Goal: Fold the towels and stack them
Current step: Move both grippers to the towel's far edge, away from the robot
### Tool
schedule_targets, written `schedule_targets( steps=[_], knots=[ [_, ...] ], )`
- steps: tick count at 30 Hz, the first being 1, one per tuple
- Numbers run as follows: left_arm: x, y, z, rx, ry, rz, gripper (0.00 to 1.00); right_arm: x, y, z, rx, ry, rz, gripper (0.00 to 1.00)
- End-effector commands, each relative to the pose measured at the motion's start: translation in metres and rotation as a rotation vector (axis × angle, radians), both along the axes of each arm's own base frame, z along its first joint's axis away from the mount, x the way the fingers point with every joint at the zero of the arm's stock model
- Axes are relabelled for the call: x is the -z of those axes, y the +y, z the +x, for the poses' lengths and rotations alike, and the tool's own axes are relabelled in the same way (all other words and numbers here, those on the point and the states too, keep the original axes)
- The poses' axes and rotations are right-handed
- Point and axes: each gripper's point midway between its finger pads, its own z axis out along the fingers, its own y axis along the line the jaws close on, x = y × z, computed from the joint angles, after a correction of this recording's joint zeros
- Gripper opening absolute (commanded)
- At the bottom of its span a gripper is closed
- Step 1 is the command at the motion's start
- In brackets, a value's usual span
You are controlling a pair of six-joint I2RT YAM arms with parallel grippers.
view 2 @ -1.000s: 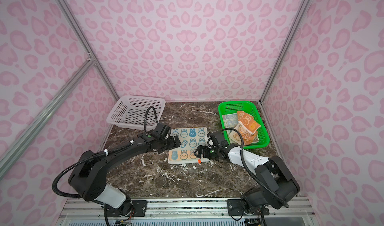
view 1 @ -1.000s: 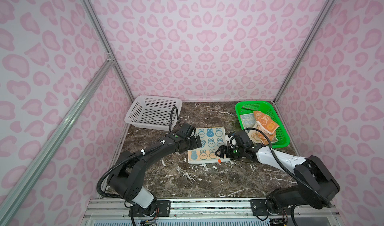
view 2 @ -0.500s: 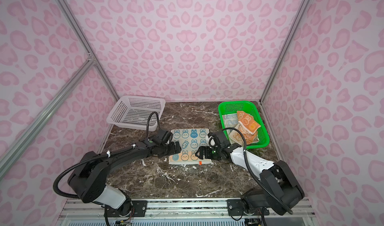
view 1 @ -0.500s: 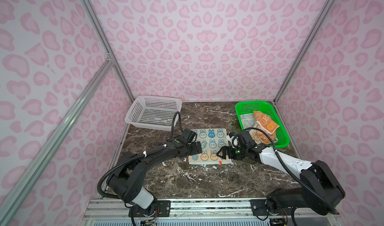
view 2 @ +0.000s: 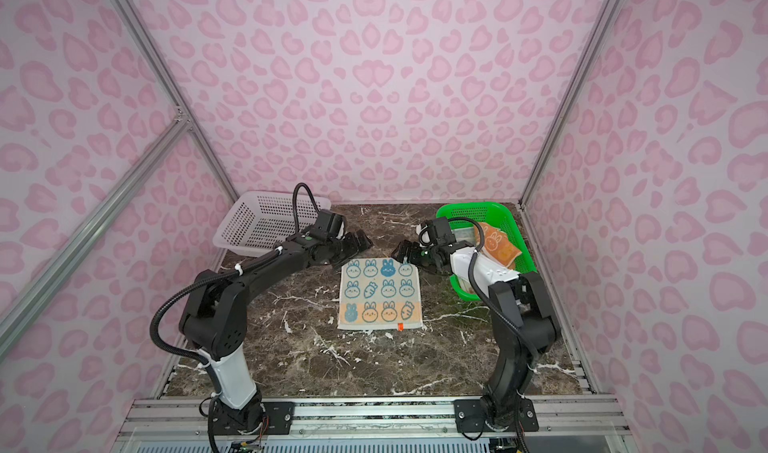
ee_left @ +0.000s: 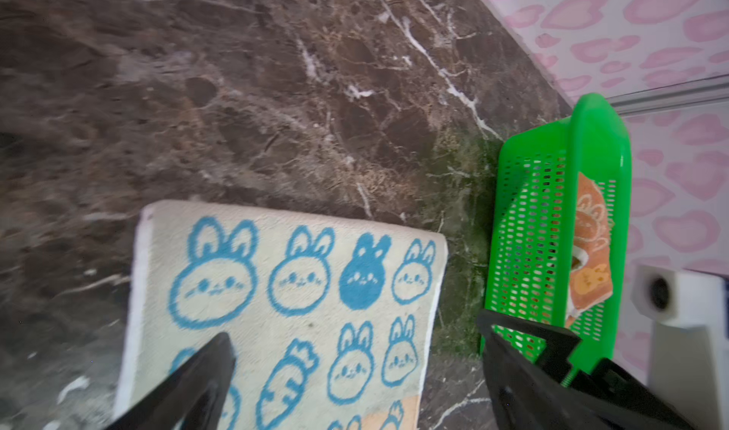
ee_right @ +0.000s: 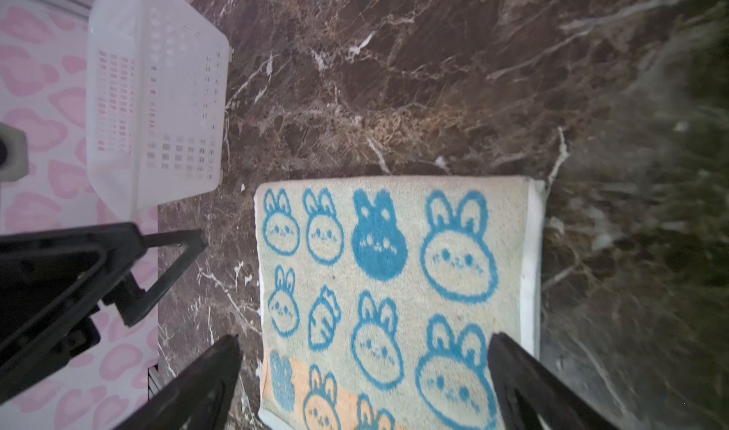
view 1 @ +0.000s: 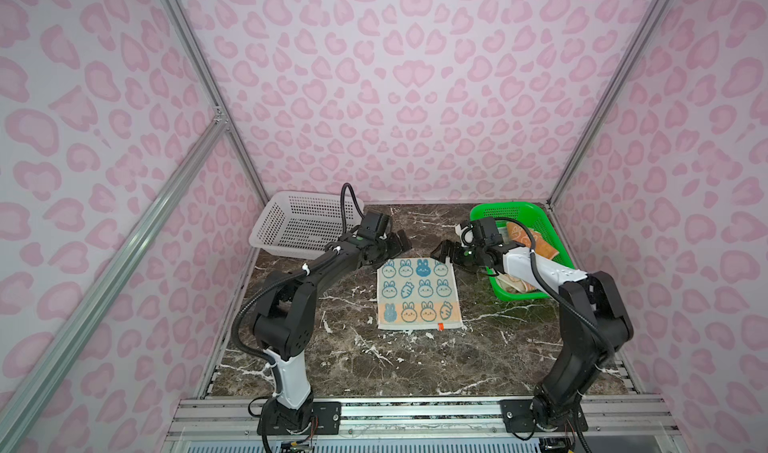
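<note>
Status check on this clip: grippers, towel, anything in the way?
Both open: left gripper, right gripper, above the bunny towel at its far corners. Towel flat, unfolded. Nothing in the way.

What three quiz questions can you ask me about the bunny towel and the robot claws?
1. True or false: the bunny towel lies flat and unfolded on the table.
2. Which basket holds the orange towel? A) the white basket B) the green basket
3. Fill in the gap: the left claw and the right claw are both ____.
Key: 1 true; 2 B; 3 open.
</note>
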Motion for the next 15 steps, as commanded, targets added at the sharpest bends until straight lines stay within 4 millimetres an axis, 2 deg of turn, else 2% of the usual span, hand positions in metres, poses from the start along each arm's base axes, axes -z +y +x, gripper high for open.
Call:
schedule_targets(
  steps=[1,4,8,15],
  knots=[
    [0.016,-0.005,0.013,-0.011,0.059,-0.041,1.0,0.013,0.007,0.019,0.033,0.02,0.038,0.99],
    [0.035,-0.003,0.025,-0.015,0.077,-0.014,1.0,0.031,0.011,0.03,0.031,0.05,0.028,0.99],
    [0.062,0.009,0.034,-0.034,0.11,0.015,0.99,0.044,0.009,0.04,0.029,0.055,0.016,0.99],
    [0.091,0.026,0.027,-0.025,0.139,0.097,0.99,0.069,0.003,0.039,0.007,0.097,-0.027,0.99]
  ],
)
